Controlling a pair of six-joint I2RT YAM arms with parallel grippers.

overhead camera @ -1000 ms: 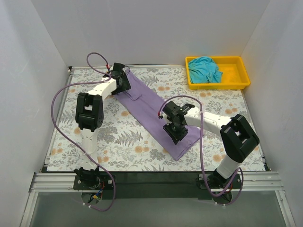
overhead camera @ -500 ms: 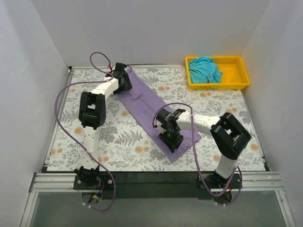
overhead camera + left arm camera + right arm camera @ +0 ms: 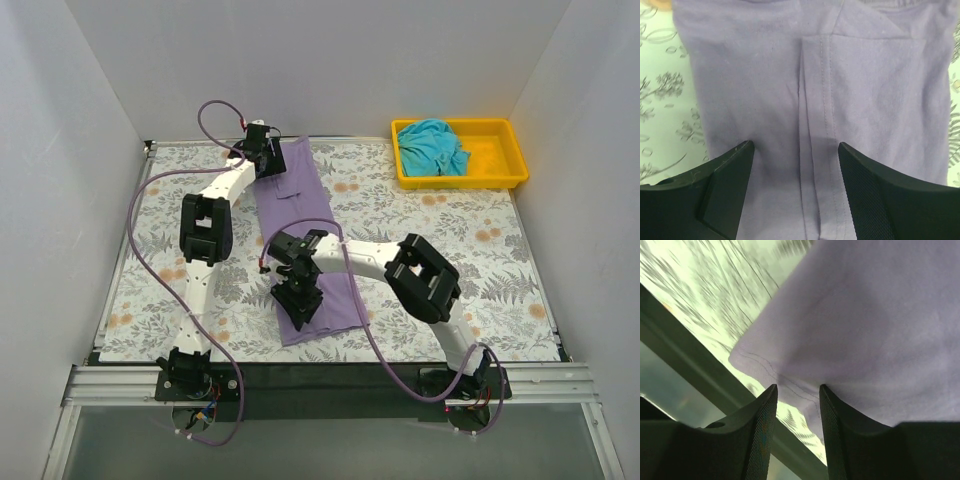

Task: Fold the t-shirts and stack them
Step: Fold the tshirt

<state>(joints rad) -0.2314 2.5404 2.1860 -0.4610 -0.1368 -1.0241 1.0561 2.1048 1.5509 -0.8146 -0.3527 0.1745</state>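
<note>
The lavender t-shirt [image 3: 300, 215] lies folded in a long strip, running from the table's far side to near its front edge. My left gripper [image 3: 265, 152] rests on its far end. In the left wrist view this gripper [image 3: 795, 146] is open, its fingers spread on the cloth [image 3: 815, 75] either side of a sleeve seam. My right gripper [image 3: 300, 298] sits on the shirt's near end. In the right wrist view it [image 3: 797, 389] is partly open, its tips on the cloth [image 3: 875, 320] by the hem. The teal t-shirt [image 3: 432, 146] lies crumpled in the tray.
The yellow tray [image 3: 500, 172] stands at the back right corner. The floral table cover [image 3: 470, 250] has white walls on three sides. The dark front rail [image 3: 320, 378] runs just beyond the shirt's near end.
My right gripper has swept left with the lavender shirt under it. The strip has swung from a diagonal to nearly straight front to back, its near end moving left.
</note>
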